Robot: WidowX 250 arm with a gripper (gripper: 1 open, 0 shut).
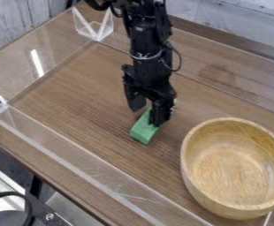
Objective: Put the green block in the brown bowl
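Where your pincer (pixel 148 112) stands: released, fingertips apart over the block's upper part.
Green block (pixel 144 130): on the table (pixel 80 115), showing toward your pincer's 6 o'clock.
Brown bowl (pixel 235 168): at the block's 4 o'clock.

- The robot arm (pixel 149 44), in the upper middle of the frame, is black all over; its surface looks matte, with small greyish glints along some edges.
- Its outline is knobbly and segmented; blocky parts are joined by narrower links, with small projecting bits at the sides.
- Near the top edge of the frame the body shows rounded, dark shapes; finer detail there is too small to tell.
- The gripper (pixel 149 110), towards the centre of the frame, is black as well; it has two slim, dark fingers below a wider, angular housing.
- Screws or markings are too small to make out.
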